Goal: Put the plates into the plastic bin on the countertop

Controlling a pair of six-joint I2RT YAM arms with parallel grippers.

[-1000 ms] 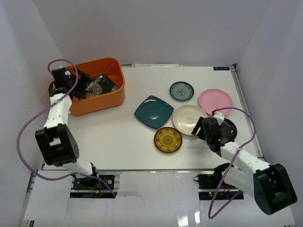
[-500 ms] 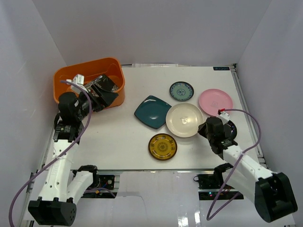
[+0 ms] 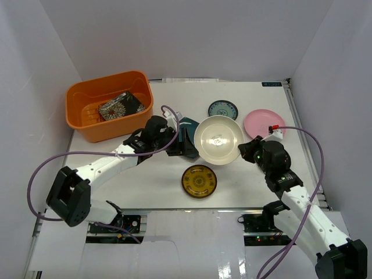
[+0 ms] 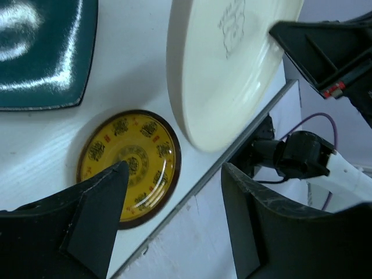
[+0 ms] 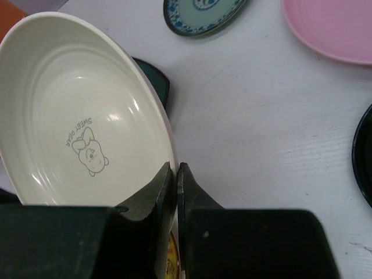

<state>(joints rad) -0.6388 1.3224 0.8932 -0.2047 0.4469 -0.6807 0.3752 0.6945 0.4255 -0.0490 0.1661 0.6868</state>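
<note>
– right gripper (image 5: 173, 168), what's it got?
– its fingers are pinched narrow on the rim of the cream plate (image 3: 218, 139), which is tilted up off the white countertop (image 3: 145, 174). the pink plate (image 3: 261, 122) lies flat just beyond it, and a black round plate (image 5: 363, 157) shows at its right.
– and the left gripper (image 3: 177, 142)?
– spread wide and holding nothing, with the teal square plate (image 4: 40, 52) just beside it. the amber plate (image 3: 199, 181) shows past its fingers. the orange bin (image 3: 87, 125) sits well off to its left by the white walls (image 3: 186, 35), with the black floral plate (image 3: 120, 106) inside.
</note>
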